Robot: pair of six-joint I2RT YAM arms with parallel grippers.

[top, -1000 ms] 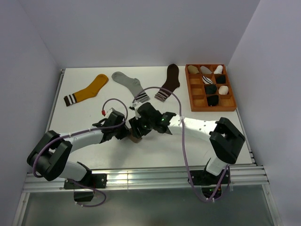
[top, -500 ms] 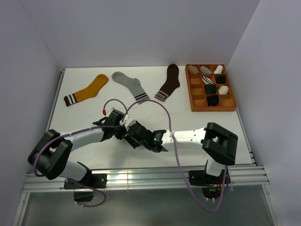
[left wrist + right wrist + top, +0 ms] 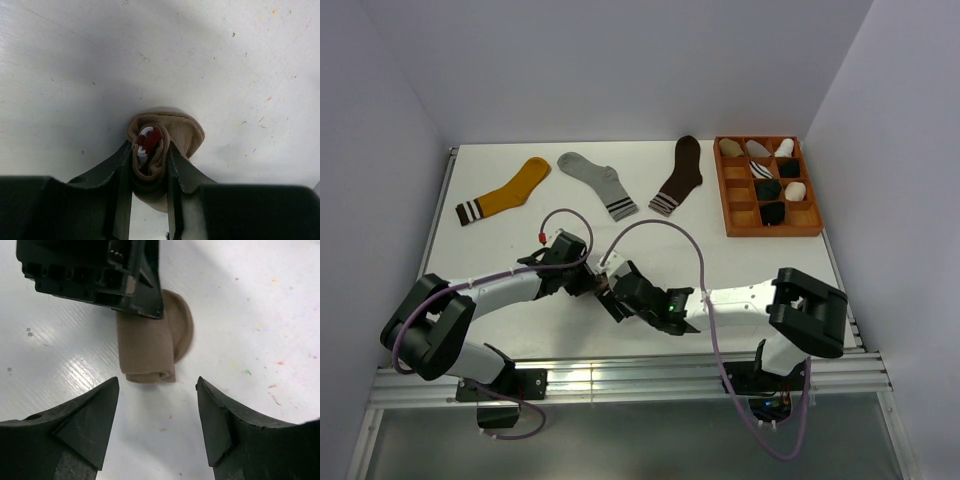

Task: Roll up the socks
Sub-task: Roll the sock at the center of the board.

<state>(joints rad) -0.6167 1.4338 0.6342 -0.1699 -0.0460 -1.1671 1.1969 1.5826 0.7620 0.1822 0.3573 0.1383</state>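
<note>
— Taupe sock, rolled into a short bundle. We find it on the near middle of the table, clamped in the left gripper, whose jaws are narrowed onto it.
— We confirm. Right gripper stands wide apart and holds nothing. The bundle lies just beyond its tips, untouched.
— Surface and room?
— White table, scuffed, with small coloured specks in both wrist views. Pale lilac-grey walls close it in on three sides.
— What does the overhead view add?
— Towards the far edge we note a mustard sock, a grey sock and a dark brown sock lying flat. A wooden tray there has rolled socks in its compartments. In that view the bundle is all but hidden between the grippers.
— And the wrist views?
— Left wrist shows the open end, with maroon and white cuff tucked inside taupe folds. Right wrist shows only the plain taupe outside.
</note>
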